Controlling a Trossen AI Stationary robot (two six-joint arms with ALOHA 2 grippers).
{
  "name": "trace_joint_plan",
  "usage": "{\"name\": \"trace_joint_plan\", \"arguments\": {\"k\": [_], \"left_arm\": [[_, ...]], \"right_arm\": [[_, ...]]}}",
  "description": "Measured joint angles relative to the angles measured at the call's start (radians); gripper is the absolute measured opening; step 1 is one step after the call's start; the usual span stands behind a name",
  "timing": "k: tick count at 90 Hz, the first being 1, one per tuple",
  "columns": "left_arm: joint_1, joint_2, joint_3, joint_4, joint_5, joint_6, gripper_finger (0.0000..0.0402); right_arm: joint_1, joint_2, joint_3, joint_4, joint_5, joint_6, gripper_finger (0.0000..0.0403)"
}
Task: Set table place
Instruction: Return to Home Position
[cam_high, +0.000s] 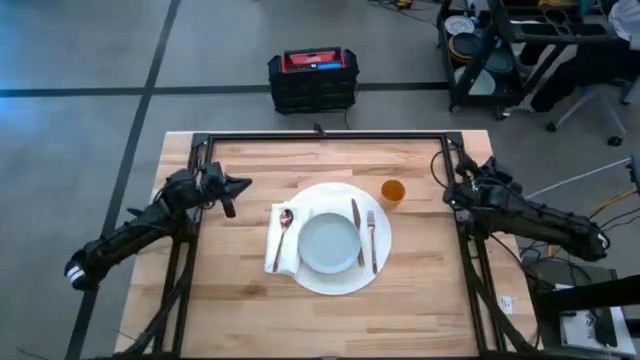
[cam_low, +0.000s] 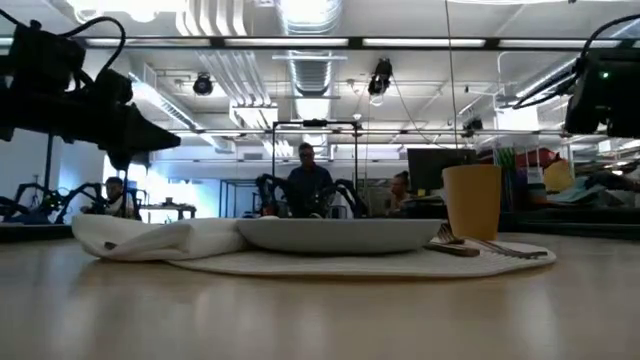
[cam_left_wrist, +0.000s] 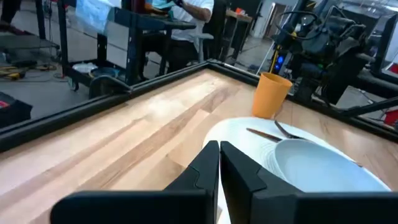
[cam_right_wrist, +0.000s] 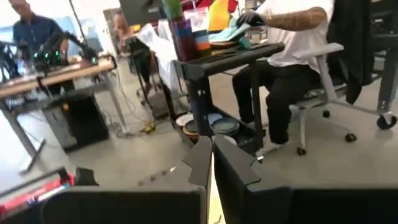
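The place, a round white mat (cam_high: 345, 278), lies mid-table on the light-wood table (cam_high: 250, 310). On it sit a pale plate (cam_high: 328, 243), a knife (cam_high: 356, 228) and a fork (cam_high: 372, 240). A white napkin (cam_high: 281, 240) overlaps the mat's left edge, with a spoon (cam_high: 285, 232) on it. An orange cup (cam_high: 393, 191) stands at the mat's far right. My left gripper (cam_high: 243, 184) hovers shut, left of the napkin, touching nothing. My right gripper (cam_high: 456, 178) is shut over the table's right rail, touching nothing.
A black rail (cam_high: 320, 137) frames the table. A black crate with a red top (cam_high: 313, 78) sits on the floor beyond the far edge. Bare wood lies along the near edge (cam_high: 330, 325). People sit at desks in the room behind (cam_low: 306, 180).
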Motion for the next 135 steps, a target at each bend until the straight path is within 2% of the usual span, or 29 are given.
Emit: {"name": "trace_joint_plan", "arguments": {"k": [21, 32, 39, 72, 91, 101, 112, 135], "left_arm": [[0.0, -0.03, 0.0, 0.005, -0.001, 0.0, 0.0], [0.0, -0.043, 0.0, 0.004, -0.033, 0.006, 0.0], [0.0, -0.051, 0.0, 0.007, -0.064, 0.015, 0.0], [0.0, -0.069, 0.0, -0.006, -0.081, 0.023, 0.0], [0.0, 0.005, 0.0, -0.01, -0.102, 0.03, 0.0], [0.0, 0.056, 0.0, -0.016, -0.134, 0.031, 0.0], [0.0, 0.112, 0.0, -0.016, -0.134, 0.031, 0.0], [0.0, 0.215, 0.0, -0.017, -0.132, -0.018, 0.0]], "right_arm": [[0.159, 0.133, 0.0, 0.005, -0.001, 0.084, 0.0], [0.213, 0.19, 0.002, -0.04, 0.086, 0.225, 0.0], [0.211, 0.2, 0.005, -0.053, 0.102, 0.299, 0.0], [0.212, 0.171, 0.007, -0.111, 0.1, 0.235, 0.0], [0.212, 0.184, 0.006, -0.097, 0.091, 0.221, 0.0], [0.212, 0.183, 0.013, -0.094, 0.006, 0.211, 0.0], [0.212, 0.185, 0.024, -0.09, -0.004, 0.223, 0.0], [0.212, 0.185, 0.16, -0.118, -0.003, 0.172, 0.0]]}}
